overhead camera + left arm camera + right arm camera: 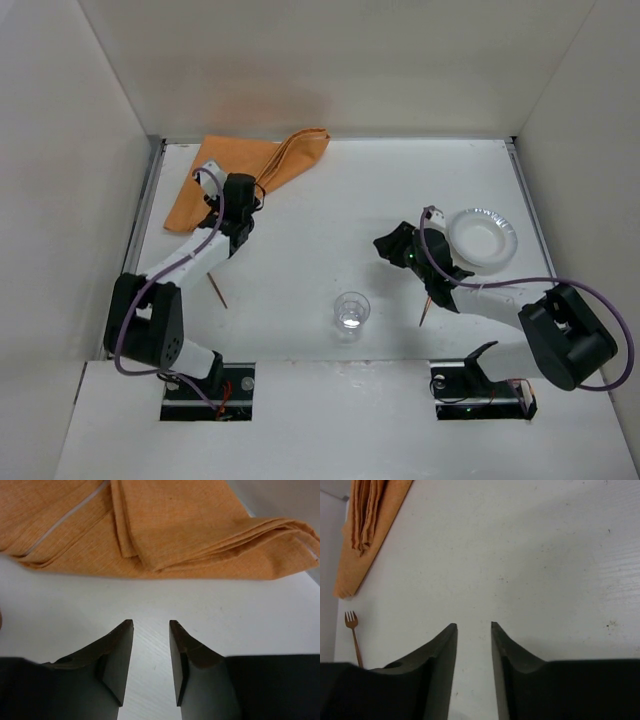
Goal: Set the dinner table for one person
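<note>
overhead view: the desk (330,200), a large matte white surface with thin grey rails (148,190) along its left and right edges, filled the floor of a white-walled enclosure and carried every item. an orange cloth (270,158), loosely folded, lay at the far left corner. a white plate (483,238) with a ribbed rim sat toward the far right, near the right rail. a clear glass (351,310) stood upright near the middle of the near edge. a thin brown fork (216,291) lay just beside the left arm (185,262). a second thin brown utensil (427,311), too small to identify, lay just beside the right arm (480,300).

left wrist view: the left tool (151,625) was held well above bare desk. its two dark fingers (117,655) stood apart, with only white surface showing between them. the near edge of the cloth lay just ahead of the tips, not touching them.

right wrist view: the right tool (474,626) likewise stood apart over bare desk; in the overhead view it was left of the plate. the fork and the cloth appeared at the left edge of this view, well apart from the fingers.
</note>
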